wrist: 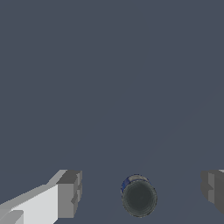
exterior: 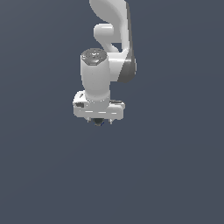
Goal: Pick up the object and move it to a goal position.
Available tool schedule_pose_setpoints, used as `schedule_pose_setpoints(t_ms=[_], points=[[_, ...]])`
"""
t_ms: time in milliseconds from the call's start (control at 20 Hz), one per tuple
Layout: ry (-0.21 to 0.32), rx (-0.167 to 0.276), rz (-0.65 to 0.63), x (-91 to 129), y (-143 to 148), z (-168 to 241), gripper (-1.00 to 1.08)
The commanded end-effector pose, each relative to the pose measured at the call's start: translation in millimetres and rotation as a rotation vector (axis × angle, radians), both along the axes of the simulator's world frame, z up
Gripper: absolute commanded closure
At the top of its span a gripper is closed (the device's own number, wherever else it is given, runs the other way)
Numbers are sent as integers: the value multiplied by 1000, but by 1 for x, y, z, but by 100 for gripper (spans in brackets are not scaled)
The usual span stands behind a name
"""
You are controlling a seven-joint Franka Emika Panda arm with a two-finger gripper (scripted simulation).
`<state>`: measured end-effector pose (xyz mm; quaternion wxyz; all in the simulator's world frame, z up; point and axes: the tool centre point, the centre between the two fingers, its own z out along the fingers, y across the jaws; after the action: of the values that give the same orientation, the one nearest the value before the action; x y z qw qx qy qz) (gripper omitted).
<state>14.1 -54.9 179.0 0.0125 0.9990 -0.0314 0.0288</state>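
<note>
While plain slate-grey ground fills all, gripper [wrist: 141, 194] spread wide, dark object [wrist: 139, 197] between fingers [wrist: 68, 194], untouched

So the arm [exterior: 109, 48] is seen coming down from the upper edge of the exterior view, with the gripper [exterior: 99, 120] hung at its lower end. The object [exterior: 98, 122] is tucked right under the gripper there, mostly hidden. In the wrist view the object [wrist: 138, 196] is found between the two fingertips [wrist: 70, 194], clear gaps left on both sides, jaws spread wide, nothing touched.
</note>
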Motion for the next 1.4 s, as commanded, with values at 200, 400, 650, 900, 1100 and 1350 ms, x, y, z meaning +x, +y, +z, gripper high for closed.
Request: schedule_pose_setpoints(t_ms=[200,400,650,900,1100,1350], points=[[2,3,-19,-4,-1,-6,-92],[7,11,-62,-13,-4,-19,-92],[17,23,-153,-34,-9,-45,-92],[32,35,-281,-66,-18,-77,-92],[41,38,-364,-88,-24,-97,-92],[47,39,-430,-106,-28,-111,-92]])
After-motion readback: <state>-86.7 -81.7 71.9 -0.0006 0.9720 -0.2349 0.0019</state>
